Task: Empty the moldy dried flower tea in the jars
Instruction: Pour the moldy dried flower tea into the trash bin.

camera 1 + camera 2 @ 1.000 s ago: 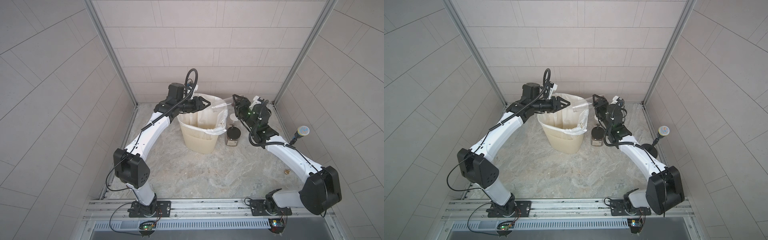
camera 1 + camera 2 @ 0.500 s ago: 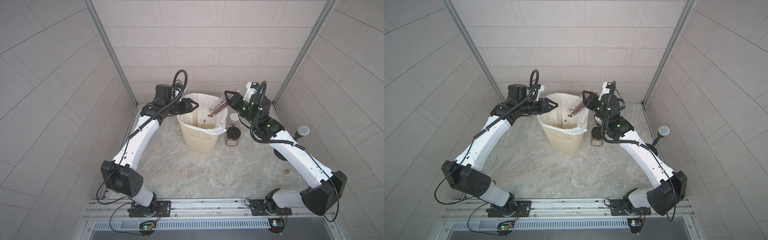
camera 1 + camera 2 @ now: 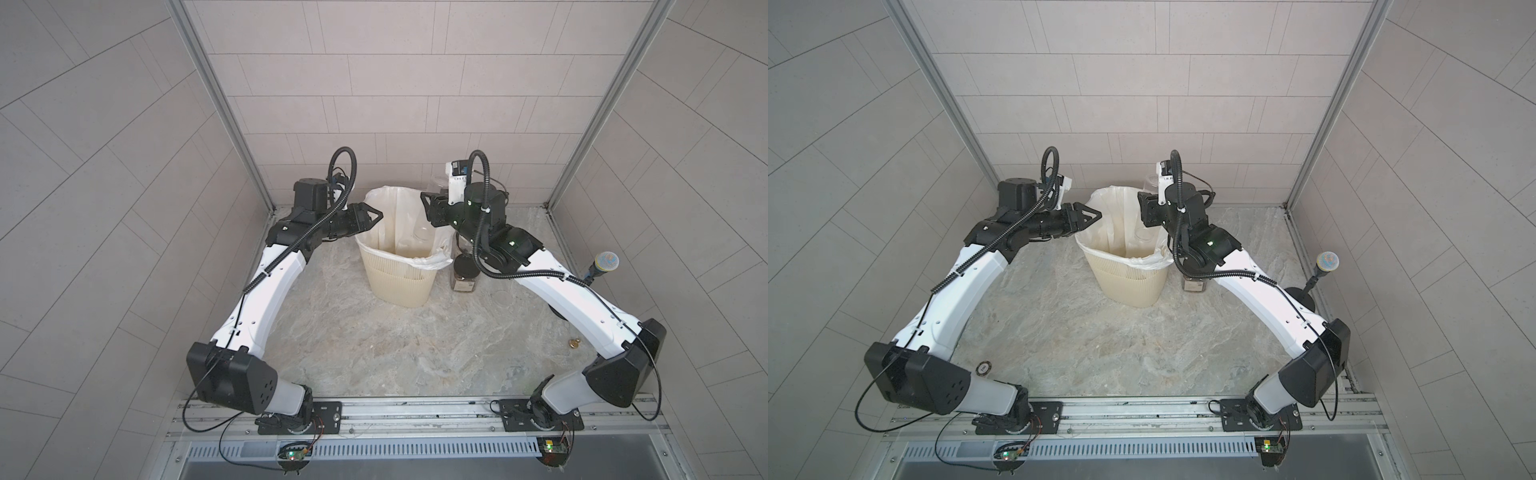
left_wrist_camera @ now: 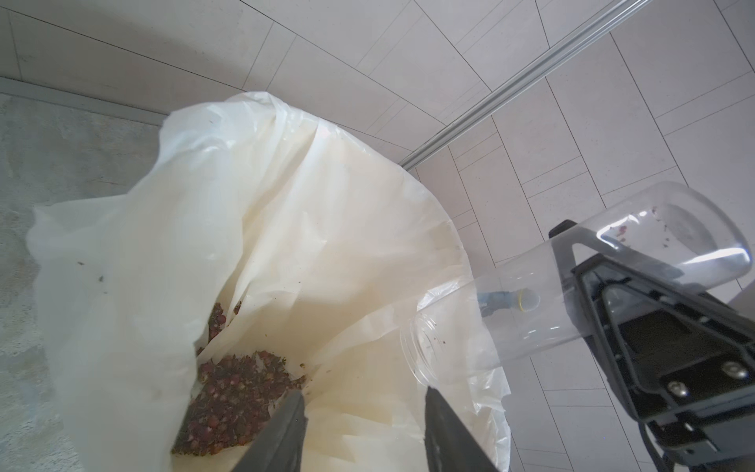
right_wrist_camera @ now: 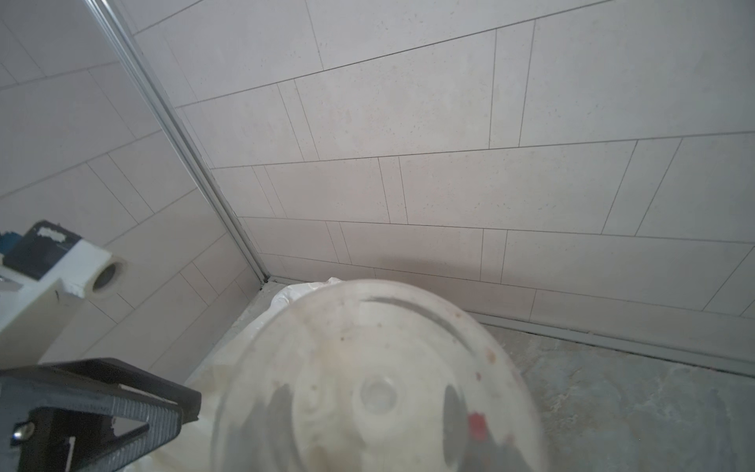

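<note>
R hand (image 3: 432, 210) clamped on tall clear jar (image 4: 470, 327), tipped mouth-down over bin (image 3: 399, 284) w/ tea heap (image 4: 237, 392) in liner (image 4: 286, 204); L hand (image 3: 374, 217) open, empty, by bin rim.

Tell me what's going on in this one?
The right end effector grips a tall clear jar, tipped mouth-down over the lined cream bin. The jar looks nearly empty, with only a few specks inside, and the dried flower tea lies heaped in the bin. The left end effector is open and holds nothing, near the bin's rim. A black-lidded jar stands beside the bin, lid on.
</note>
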Motion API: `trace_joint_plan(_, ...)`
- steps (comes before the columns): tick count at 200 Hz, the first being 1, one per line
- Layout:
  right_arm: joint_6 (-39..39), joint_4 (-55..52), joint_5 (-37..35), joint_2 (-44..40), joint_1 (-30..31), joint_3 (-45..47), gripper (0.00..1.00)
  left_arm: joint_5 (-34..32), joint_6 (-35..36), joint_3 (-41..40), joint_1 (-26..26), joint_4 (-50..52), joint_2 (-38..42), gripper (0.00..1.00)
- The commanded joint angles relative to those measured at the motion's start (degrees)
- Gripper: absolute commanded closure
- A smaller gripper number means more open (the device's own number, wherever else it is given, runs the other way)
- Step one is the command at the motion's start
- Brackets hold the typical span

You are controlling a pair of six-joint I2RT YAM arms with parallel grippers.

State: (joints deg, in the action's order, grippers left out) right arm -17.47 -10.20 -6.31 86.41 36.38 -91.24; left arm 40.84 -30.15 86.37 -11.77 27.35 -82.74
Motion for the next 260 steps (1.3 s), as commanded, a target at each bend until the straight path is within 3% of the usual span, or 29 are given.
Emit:
trace_joint_plan(1, 10.99, 2.25, -1.27, 0.43, 1.37, -2.25, 0.49, 1.32, -0.91, -1.41, 0.57, -2.77, 1.98, 0.49)
trace_joint_plan(31, 12.02, 2.74, 1.07, 2.39, 0.89, -4.24, 0.49, 1.35, -1.17, -1.81, 0.74, -3.27, 1.72, 0.5)
trace_joint_plan(59, -6.85, 13.5, 19.05, 3.94, -4.55, -2.38, 0.51, 1.52, -1.05, -1.41, 1.13, -3.71, 1.64, 0.5)
trace_joint_plan(68, -5.62, 12.44, 17.85, 4.61, -3.97, -3.78, 0.52, 1.6, -1.19, -1.04, 1.14, -3.62, 1.62, 0.5)
trace_joint_plan(87, 4.83, 3.05, 8.6, 6.49, -0.61, -9.71, 0.52, 1.96, -1.15, -0.83, 1.23, -3.89, 1.62, 0.5)
trace_joint_plan(111, 0.12, 7.56, 12.62, 6.33, -1.97, -7.73, 0.52, 2.23, -1.14, -1.11, 1.36, -3.8, 1.77, 0.5)
trace_joint_plan(134, 9.36, 2.49, 3.43, 6.93, 1.48, -10.55, 0.52, 2.23, -1.18, -1.51, 1.51, -3.8, 2.14, 0.5)
trace_joint_plan(161, -5.99, 11.6, 16.99, 7.24, -3.87, -7.0, 0.53, 2.31, -1.18, -1.47, 1.68, -3.8, 2.15, 0.5)
trace_joint_plan(188, 9.57, 2.55, 4.32, 8.54, 0.42, -11.67, 0.53, 2.23, -1.54, -1.79, 1.71, -4.53, 1.97, 0.5)
trace_joint_plan(197, 7.1, 2.61, 6.49, 8.73, -0.55, -11.85, 0.52, 2.23, -2.01, -1.89, 1.67, -5.05, 1.88, 0.5)
trace_joint_plan(212, -5.26, 11.04, 18.11, 8.58, -4.47, -8.49, 0.52, 2.32, -2.45, -2.08, 1.7, -5.72, 1.63, 0.5)
trace_joint_plan(218, -6.39, 12.62, 18.25, 8.53, -4.89, -7.89, 0.53, 2.24, -2.55, -2.08, 1.68, -5.86, 1.53, 0.5)
trace_joint_plan(239, 8.1, 1.96, 6.55, 9.52, -0.58, -12.95, 0.52, 2.23, -3.48, -2.34, 1.71, -6.71, 1.45, 0.51)
trace_joint_plan(260, -4.97, 9.66, 16.47, 9.12, -4.8, -8.99, 0.54, 2.29, -4.32, -2.36, 1.61, -7.48, 1.11, 0.51)
